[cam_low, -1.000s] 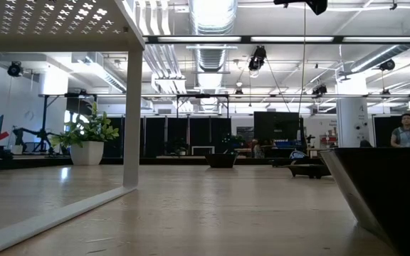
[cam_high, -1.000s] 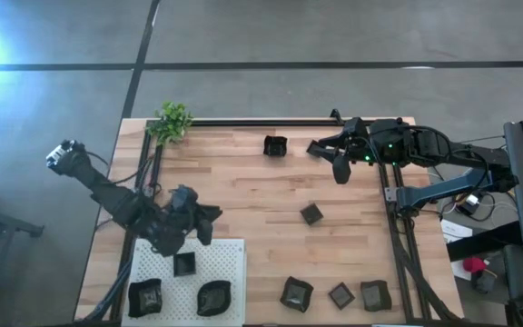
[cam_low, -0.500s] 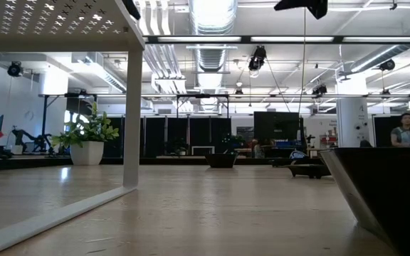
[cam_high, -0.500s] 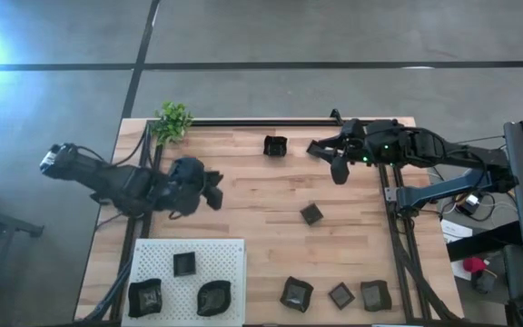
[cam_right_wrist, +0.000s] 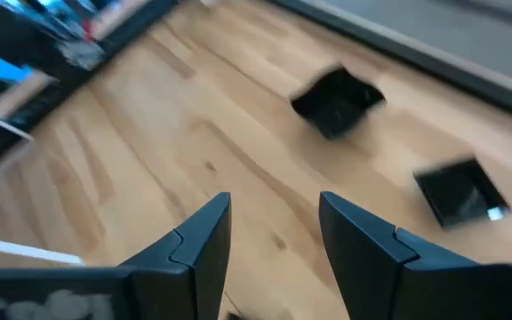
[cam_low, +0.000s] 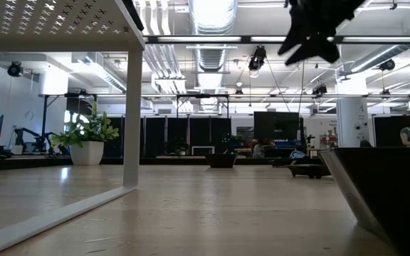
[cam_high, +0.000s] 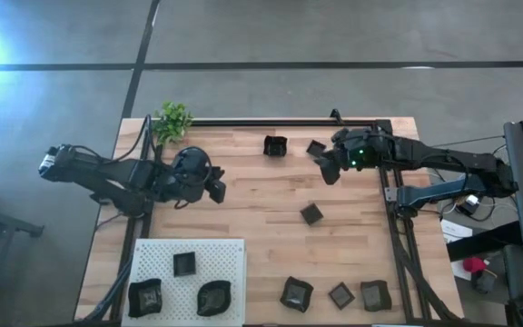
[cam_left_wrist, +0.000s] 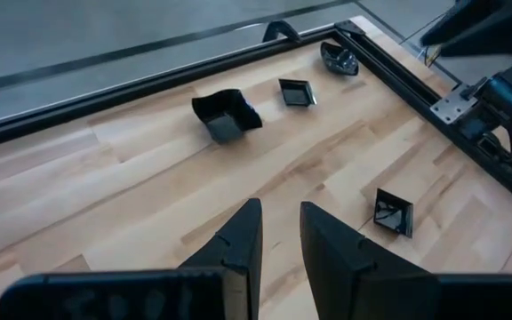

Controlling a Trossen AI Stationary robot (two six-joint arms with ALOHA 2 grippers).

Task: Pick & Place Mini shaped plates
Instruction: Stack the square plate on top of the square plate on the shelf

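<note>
On the white perforated board (cam_high: pixel 234 254) at the near left sit three mini shaped plates (cam_high: pixel 183 264), while seven wait across the tabletop (cam_high: pixel 252 209), both the left gripper (cam_high: pixel 214 189) and right gripper (cam_high: pixel 328 169) hovering with jaws spread, empty.

Pale blond wooden table (cam_high: pixel 243 195), striped with lengthwise plank grain, framed by black rails (cam_high: pixel 243 122). The mini shaped plates (cam_high: pixel 310 213) are black to dark grey, and glossy where light catches their rims. A white board (cam_high: pixel 230 263) dotted with a regular grid of small holes carries three of those dark dishes. The small plant (cam_high: pixel 172 121) is bright green. Both arms are near-black; a green light glows on the right one (cam_high: pixel 363 153). The floor beyond is grey concrete crossed by dark lines.
</note>
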